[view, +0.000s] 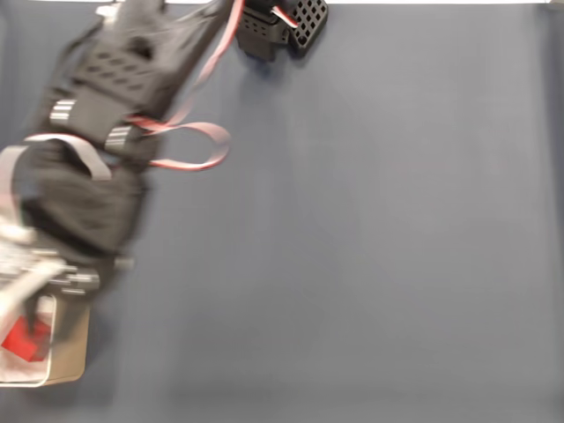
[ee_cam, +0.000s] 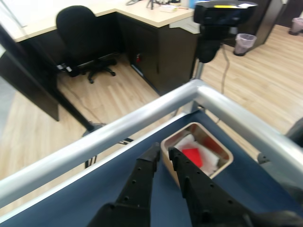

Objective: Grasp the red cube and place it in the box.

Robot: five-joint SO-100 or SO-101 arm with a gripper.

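I am looking down on a dark blue table (view: 370, 247) that takes up nearly the whole fixed view. My black robot arm (view: 97, 150) reaches from the top edge down the left side, blurred, with a pink ribbon cable (view: 189, 145) looping off it to the right. At the bottom left corner of that view sits the beige box (view: 72, 352), and the red cube (view: 24, 340) lies inside it on the white interior, partly overlapped by the arm's blurred tip.

In the wrist view, a silver metal rail (ee_cam: 118, 127) edges the table at its far corner. Beyond the rail I see a wooden floor, a black office chair (ee_cam: 83, 28) at far left, a dark desk (ee_cam: 156, 42), and a black camera on a stand (ee_cam: 215, 23). The box (ee_cam: 222, 163) sits in the table's far corner just inside the rail, and the red cube (ee_cam: 193, 156) rests in it. My gripper (ee_cam: 163, 154) hovers at the box's near-left rim, its two black fingers (ee_cam: 142, 177) nearly together with only a thin gap, clasping nothing.
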